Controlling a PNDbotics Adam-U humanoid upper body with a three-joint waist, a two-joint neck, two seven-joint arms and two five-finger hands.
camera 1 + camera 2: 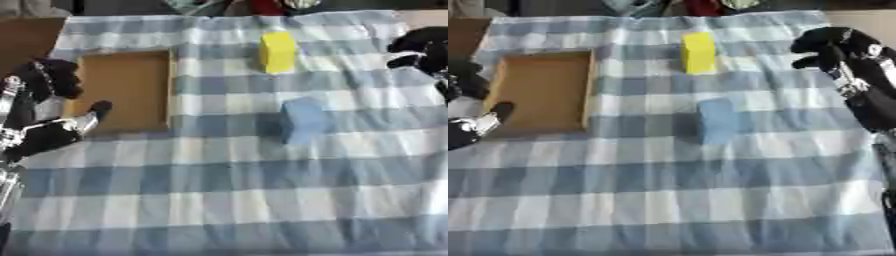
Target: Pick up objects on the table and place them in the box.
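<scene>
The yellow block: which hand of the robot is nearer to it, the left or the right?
Right. The right hand hangs well to the right of the yellow block, higher than it. The left hand is far across the box, at the table's left edge.

This looks like a staged test bench in a lab or demo room rather than a home. A table is covered by a blue-and-white checked cloth. On it sit only a shallow cardboard box at ten o'clock and plain foam-like blocks, yellow and blue.
</scene>
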